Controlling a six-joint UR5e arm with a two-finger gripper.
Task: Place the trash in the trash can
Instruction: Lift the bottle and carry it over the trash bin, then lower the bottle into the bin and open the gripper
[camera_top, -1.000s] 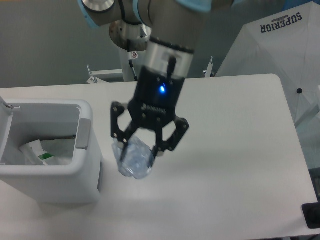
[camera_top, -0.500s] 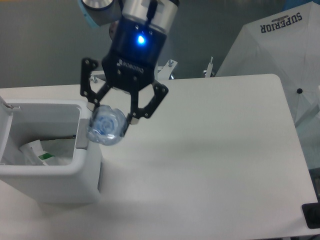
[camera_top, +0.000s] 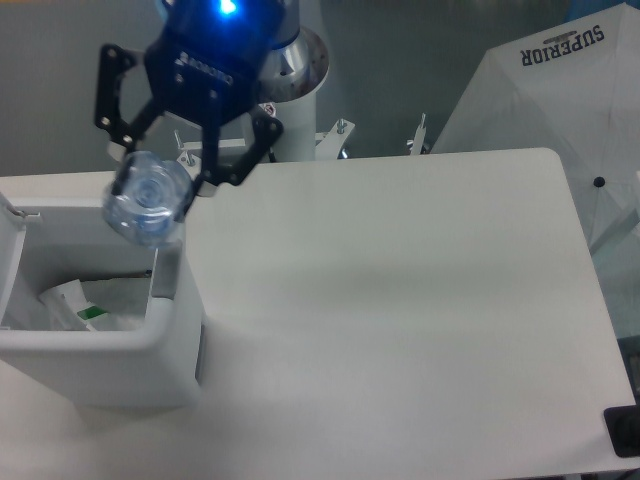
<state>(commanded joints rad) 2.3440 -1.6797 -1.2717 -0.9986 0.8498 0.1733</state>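
Note:
My gripper (camera_top: 160, 170) is shut on the crushed clear plastic bottle (camera_top: 148, 201), held in the air with its base toward the camera. The bottle hangs over the right rim of the open light grey trash can (camera_top: 165, 330) at the left of the table. Inside the can, on the white liner, lies the crumpled white wrapper with green print (camera_top: 75, 303). The bottle's cap and label are hidden from this angle.
The white table (camera_top: 400, 300) stretches to the right of the can. A white umbrella-like cover (camera_top: 560, 100) printed SUPERIOR stands at the back right. The arm's base column (camera_top: 295, 90) rises behind the table's far edge. A dark object (camera_top: 625, 430) sits at the lower right corner.
The gripper has carried the bottle up and to the left, from beside the can's right wall to above its rim. The wrapper in the can has not moved.

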